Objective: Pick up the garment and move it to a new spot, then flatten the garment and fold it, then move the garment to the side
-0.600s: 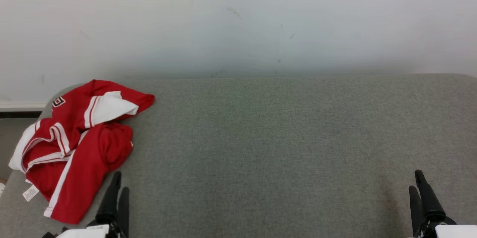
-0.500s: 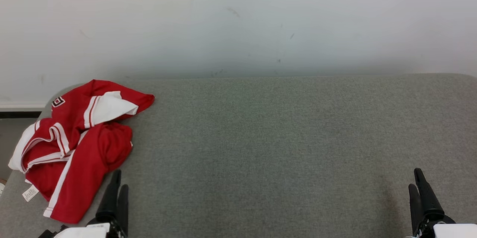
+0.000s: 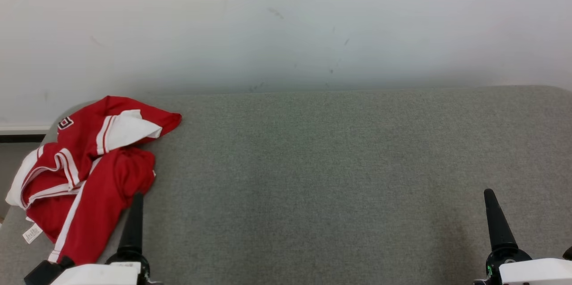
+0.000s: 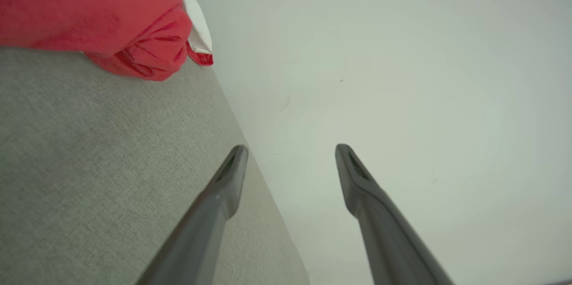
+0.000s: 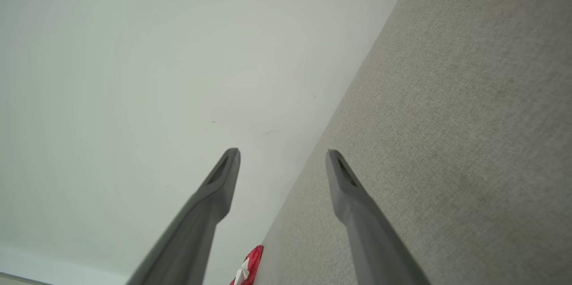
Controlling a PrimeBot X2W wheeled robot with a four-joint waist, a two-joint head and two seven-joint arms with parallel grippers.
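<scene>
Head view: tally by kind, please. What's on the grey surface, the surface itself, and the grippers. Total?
Garment: 1, the red and white garment, crumpled at the surface's left end
Grippers: 2, the left gripper and the right gripper, both open and holding nothing
Work surface: 1, the grey padded surface
Total: 4

The head camera looks forward and down across the grey desk (image 3: 339,164) to the white wall (image 3: 286,21). Both wrist cameras sit low, rolled sideways, facing that wall; all share the red garment (image 3: 89,173).
</scene>
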